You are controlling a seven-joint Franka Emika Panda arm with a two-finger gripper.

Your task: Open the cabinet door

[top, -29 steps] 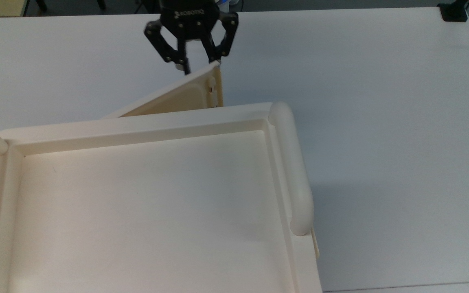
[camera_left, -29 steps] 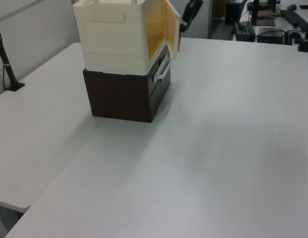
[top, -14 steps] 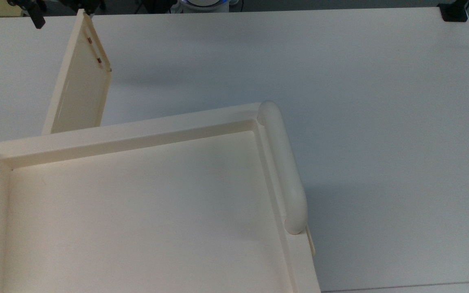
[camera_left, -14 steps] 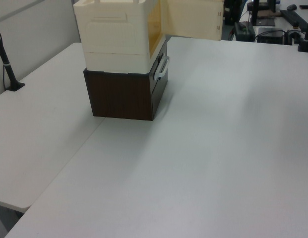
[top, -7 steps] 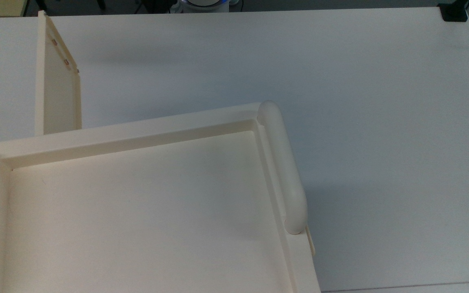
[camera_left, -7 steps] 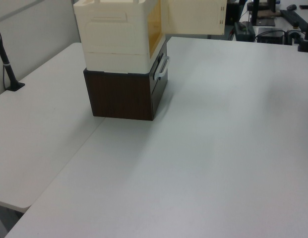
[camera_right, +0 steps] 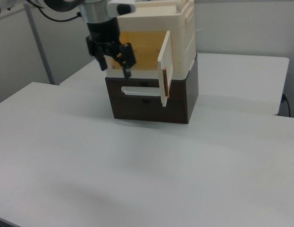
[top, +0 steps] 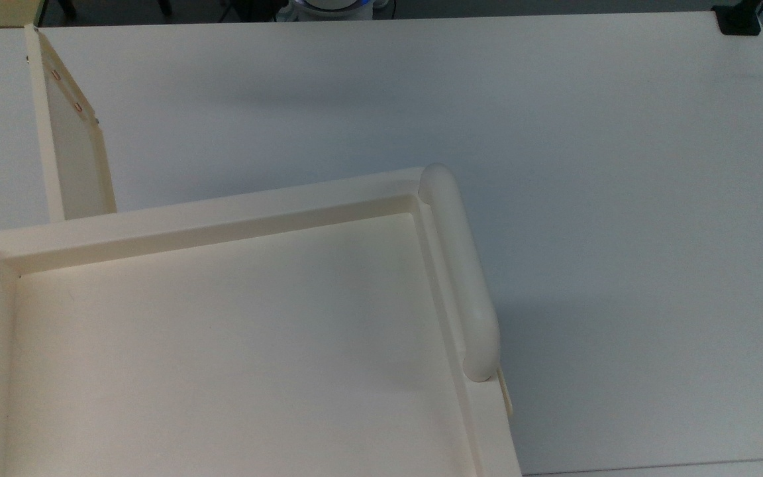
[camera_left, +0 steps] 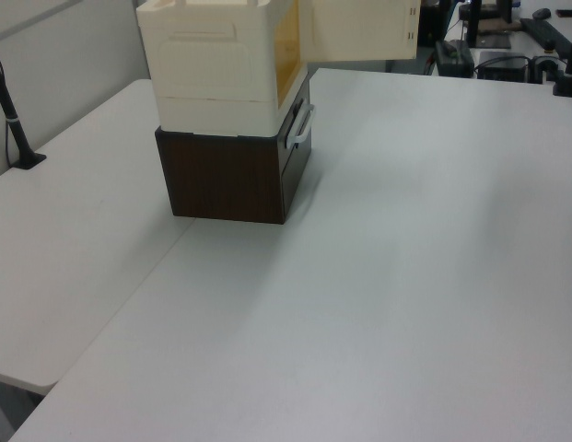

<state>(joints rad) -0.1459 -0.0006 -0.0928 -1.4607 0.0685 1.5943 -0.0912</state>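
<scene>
We've swung the cabinet door [camera_right: 164,69] wide since 2 s ago; it now stands approx square to the cabinet [camera_right: 151,33] front. Our gripper [camera_right: 114,56] hangs open and empty, door off to its right in the right view, apart. Task looks basically done.

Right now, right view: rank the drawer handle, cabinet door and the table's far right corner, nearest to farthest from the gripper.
1. Drawer handle: just below and to the right view's right of the gripper, on the dark base unit.
2. Cabinet door: swung open, edge-on, further to the right view's right.
3. Table's far right corner: well beyond the cabinet, at the right view's right edge.
</scene>
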